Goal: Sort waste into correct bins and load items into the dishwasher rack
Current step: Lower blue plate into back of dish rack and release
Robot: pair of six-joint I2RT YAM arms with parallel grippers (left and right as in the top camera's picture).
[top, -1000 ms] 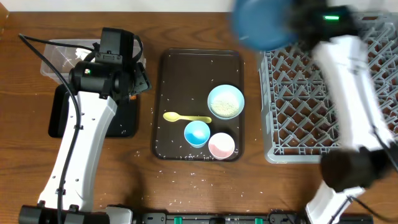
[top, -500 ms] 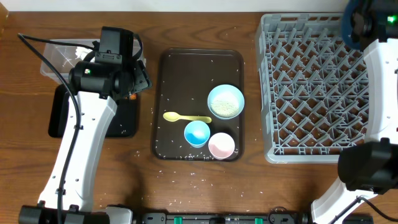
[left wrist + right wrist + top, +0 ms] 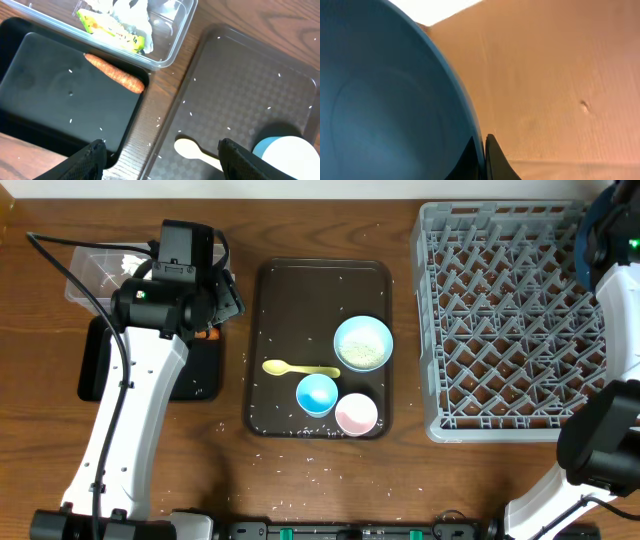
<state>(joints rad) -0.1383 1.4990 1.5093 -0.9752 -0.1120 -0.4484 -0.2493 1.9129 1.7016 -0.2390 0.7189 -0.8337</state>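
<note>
The right gripper (image 3: 482,150) is pinching the rim of the dark-blue bowl (image 3: 385,100) with its fingers closed on it. It is holding the bowl at the upper right edge of the overhead frame, by the corner of the grey rack (image 3: 500,320). The left gripper (image 3: 162,160) is hanging partly open and empty over the border between the black tray (image 3: 40,100) and the brown serving tray (image 3: 240,85). The carrot stick (image 3: 115,74) is lying in the black tray. The wrapper (image 3: 110,32) and the tissue (image 3: 127,12) are lying in the clear tub (image 3: 172,37). The white bowl (image 3: 363,342), the light-blue cup (image 3: 317,394), the pink cup (image 3: 355,413) and the yellow spoon (image 3: 298,369) are sitting on the serving tray.
</note>
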